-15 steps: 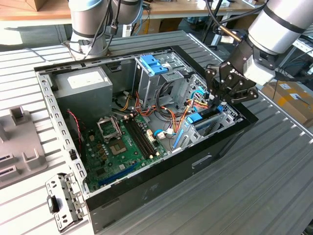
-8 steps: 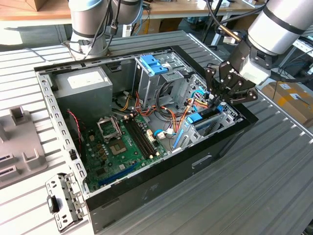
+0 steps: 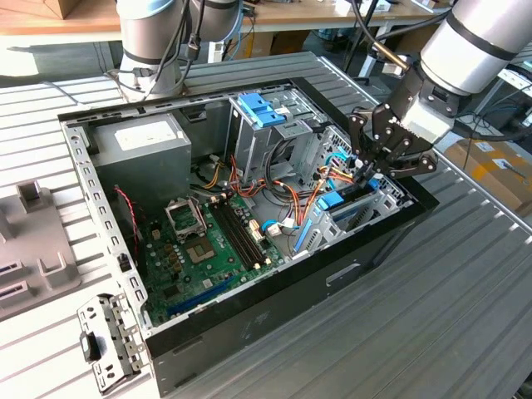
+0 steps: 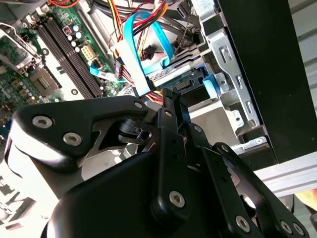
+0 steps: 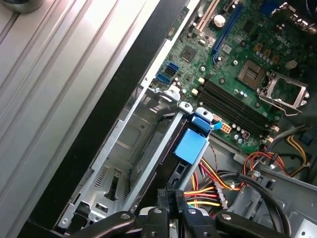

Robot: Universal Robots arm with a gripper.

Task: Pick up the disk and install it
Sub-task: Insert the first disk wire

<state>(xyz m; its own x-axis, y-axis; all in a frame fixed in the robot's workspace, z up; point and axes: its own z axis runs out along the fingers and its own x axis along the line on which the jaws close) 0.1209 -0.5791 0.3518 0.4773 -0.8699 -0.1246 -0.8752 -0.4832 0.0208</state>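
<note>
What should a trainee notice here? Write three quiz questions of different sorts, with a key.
1. True or false: the computer case is closed by its side panel.
2. Where is the gripper? A) over the grey power supply; B) at the drive bay, on the exterior view's right of the case; C) over the table, outside the case.
3. Fill in: the disk has an end tab coloured ____.

Key: 1 false, the case is open and the motherboard shows; 2 B; 3 blue.
</note>
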